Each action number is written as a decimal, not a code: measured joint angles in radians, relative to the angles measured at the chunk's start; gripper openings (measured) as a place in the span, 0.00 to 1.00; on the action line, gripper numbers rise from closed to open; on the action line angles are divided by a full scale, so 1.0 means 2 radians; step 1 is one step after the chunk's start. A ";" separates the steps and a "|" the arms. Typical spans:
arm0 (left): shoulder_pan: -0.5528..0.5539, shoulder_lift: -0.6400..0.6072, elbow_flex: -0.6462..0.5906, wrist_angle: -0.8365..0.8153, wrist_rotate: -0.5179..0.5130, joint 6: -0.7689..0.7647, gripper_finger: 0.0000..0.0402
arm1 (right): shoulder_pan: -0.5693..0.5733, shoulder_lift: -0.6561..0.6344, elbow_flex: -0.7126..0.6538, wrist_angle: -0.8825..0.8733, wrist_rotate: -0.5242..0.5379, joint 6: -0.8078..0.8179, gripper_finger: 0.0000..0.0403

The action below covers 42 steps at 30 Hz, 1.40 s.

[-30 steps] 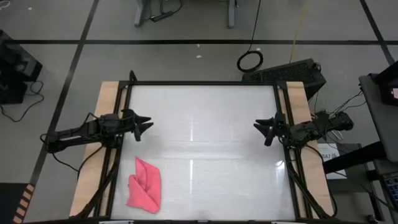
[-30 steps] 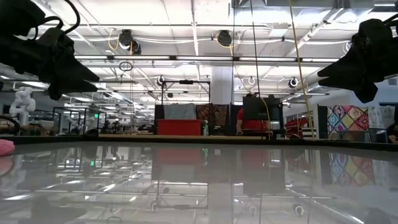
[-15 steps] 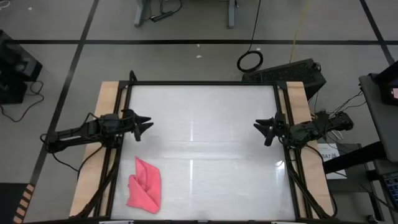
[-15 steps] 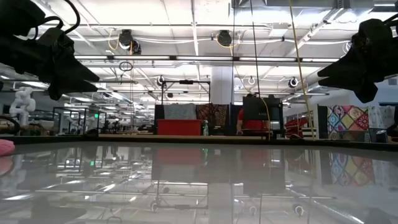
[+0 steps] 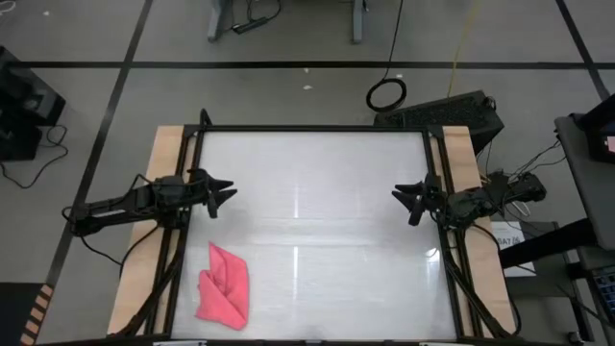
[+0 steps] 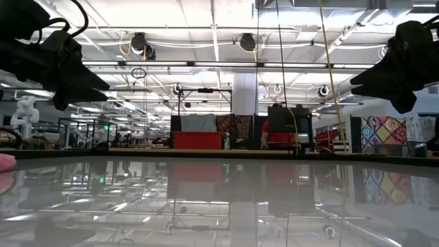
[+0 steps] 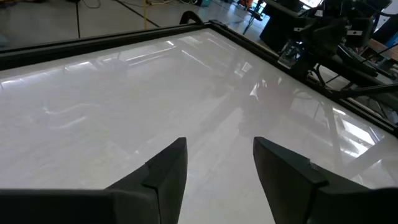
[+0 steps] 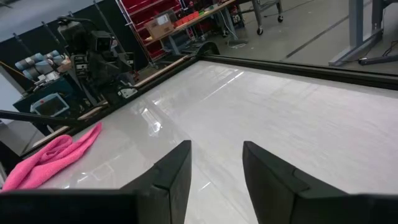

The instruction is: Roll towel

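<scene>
Towel: we see the towel lying crumpled at the lower left of the table.
Left gripper: our left gripper hovers beyond the towel, fingers apart, empty.
Right gripper: our right gripper waits mid-right, parted, empty.

Glossy white table, black-framed; crumpled pink towel lying at near-left corner.

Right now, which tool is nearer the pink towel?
Left. The left tool hangs open above the table just beyond the towel, on its side. The right tool, open too, sits across the table by the right edge.
</scene>
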 joint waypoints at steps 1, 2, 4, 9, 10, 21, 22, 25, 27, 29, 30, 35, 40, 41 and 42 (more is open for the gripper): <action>0.000 0.000 0.000 0.000 0.000 0.000 0.47 | 0.000 0.000 0.000 0.000 0.000 0.000 0.33; 0.000 0.000 0.000 0.000 0.000 0.000 0.47 | 0.000 0.000 0.000 0.000 0.000 0.000 0.33; 0.000 0.000 0.000 0.000 0.000 0.000 0.47 | 0.000 0.000 0.000 0.000 0.000 0.000 0.33; 0.000 0.000 0.000 0.000 0.000 0.000 0.47 | 0.000 0.000 0.000 0.000 0.000 0.000 0.33; 0.000 0.000 0.000 0.000 0.000 0.000 0.47 | 0.000 0.000 0.000 0.000 0.000 0.000 0.33; 0.000 0.000 0.000 0.000 0.000 0.000 0.47 | 0.000 0.000 0.000 0.000 0.000 0.000 0.33; 0.000 0.000 0.000 0.000 0.000 0.000 0.47 | 0.000 0.000 0.000 0.000 0.000 0.000 0.33; 0.000 0.000 0.000 0.000 -0.002 0.000 0.47 | 0.000 0.000 0.000 0.000 0.000 0.000 0.33; 0.000 0.000 0.000 0.000 -0.004 0.000 0.47 | 0.000 0.000 0.000 0.000 0.000 0.000 0.33; 0.000 0.000 0.000 0.000 -0.004 0.000 0.47 | 0.000 0.000 0.000 0.000 0.000 0.000 0.33; 0.000 0.000 0.000 0.000 -0.005 0.000 0.47 | 0.000 0.000 0.000 0.000 0.000 0.000 0.33; 0.000 0.000 0.000 0.001 -0.008 0.000 0.47 | 0.000 0.000 0.000 0.000 0.000 0.000 0.33; 0.000 0.000 -0.001 0.017 -0.010 0.000 0.47 | 0.000 0.000 0.000 0.000 0.000 0.000 0.33; 0.000 0.000 -0.001 0.025 -0.010 -0.001 0.47 | 0.000 0.000 0.000 0.000 0.000 0.000 0.33; 0.000 0.000 -0.001 0.031 -0.010 -0.002 0.47 | 0.000 0.000 0.000 0.000 0.000 0.000 0.33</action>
